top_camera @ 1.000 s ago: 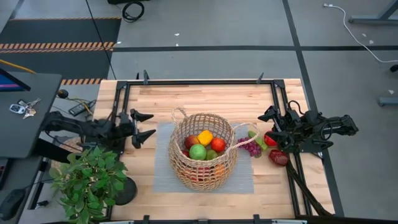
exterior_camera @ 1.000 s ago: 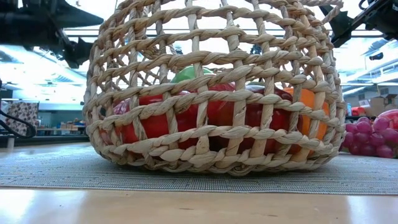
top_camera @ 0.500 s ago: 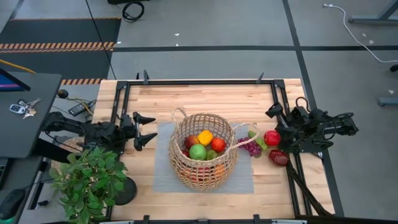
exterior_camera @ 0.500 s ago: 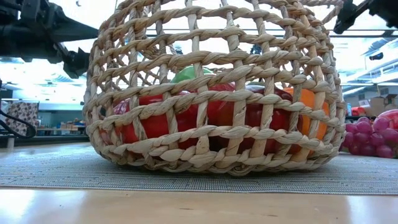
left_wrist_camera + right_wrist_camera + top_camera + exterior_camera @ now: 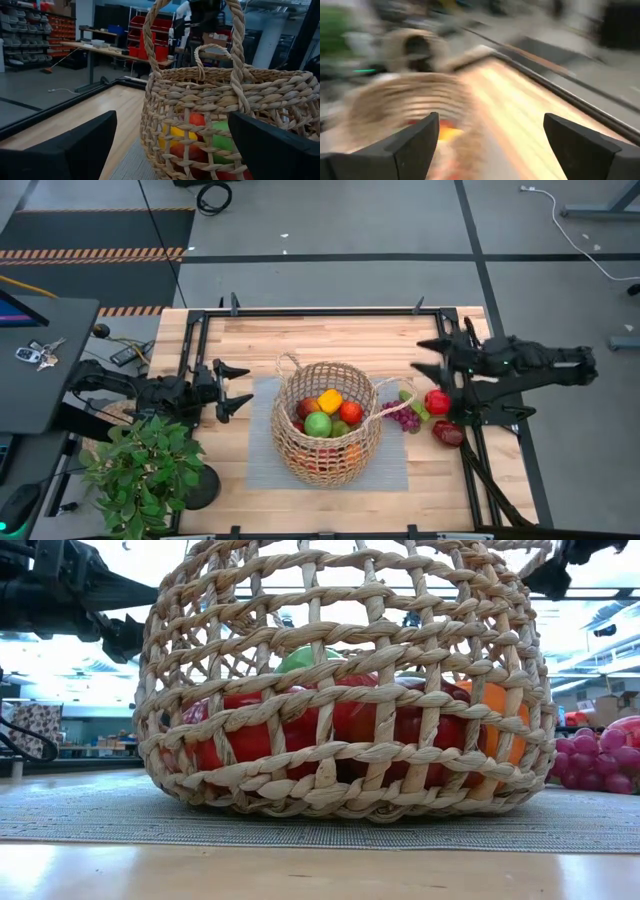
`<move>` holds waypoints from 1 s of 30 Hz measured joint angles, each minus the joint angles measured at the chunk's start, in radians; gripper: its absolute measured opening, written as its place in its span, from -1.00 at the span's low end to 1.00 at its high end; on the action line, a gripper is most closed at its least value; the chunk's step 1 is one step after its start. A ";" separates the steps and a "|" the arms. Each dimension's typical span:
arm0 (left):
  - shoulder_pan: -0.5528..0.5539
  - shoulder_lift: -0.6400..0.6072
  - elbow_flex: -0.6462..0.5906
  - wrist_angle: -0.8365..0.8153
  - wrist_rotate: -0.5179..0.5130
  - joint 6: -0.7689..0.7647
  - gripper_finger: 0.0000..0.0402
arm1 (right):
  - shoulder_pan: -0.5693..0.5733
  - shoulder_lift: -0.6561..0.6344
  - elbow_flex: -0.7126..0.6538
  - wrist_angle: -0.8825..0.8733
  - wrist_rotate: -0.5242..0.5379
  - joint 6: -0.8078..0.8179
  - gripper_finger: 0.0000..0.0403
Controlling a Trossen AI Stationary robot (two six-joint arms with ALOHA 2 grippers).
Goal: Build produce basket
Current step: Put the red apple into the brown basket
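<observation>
The tan wicker basket (image 5: 325, 442) stands on a grey mat (image 5: 262, 465) at the table's middle. It holds produce: a yellow pepper (image 5: 330, 400), a green apple (image 5: 318, 423), a red apple (image 5: 350, 412) and red pieces lower down (image 5: 300, 735). Right of the basket, purple grapes (image 5: 403, 417), a red apple (image 5: 437, 401) and a dark red fruit (image 5: 447, 432) lie on the table. My right gripper (image 5: 424, 357) is open and empty, raised on the far side of the red apple. My left gripper (image 5: 240, 385) is open and empty, left of the basket and pointing at it (image 5: 200, 100).
A potted green plant (image 5: 145, 470) stands at the table's near left corner, close to my left arm. A black frame (image 5: 320, 310) runs round the table's edges. Bare wood lies on the far side of the basket (image 5: 330, 340).
My right gripper has swung fast toward the table's far edge and left, toward the basket; its wrist view is smeared. The red apple stays on the table.
</observation>
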 joint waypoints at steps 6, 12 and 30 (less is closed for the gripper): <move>0.000 0.000 0.000 0.000 0.000 -0.001 0.94 | -0.054 0.222 0.252 -0.475 0.247 0.307 0.80; 0.000 0.000 0.000 0.000 0.000 0.000 0.94 | -0.151 0.347 0.352 -0.676 0.013 0.293 0.80; 0.000 0.000 -0.001 0.000 0.000 0.000 0.94 | -0.156 0.504 0.341 -0.885 -0.350 0.272 0.76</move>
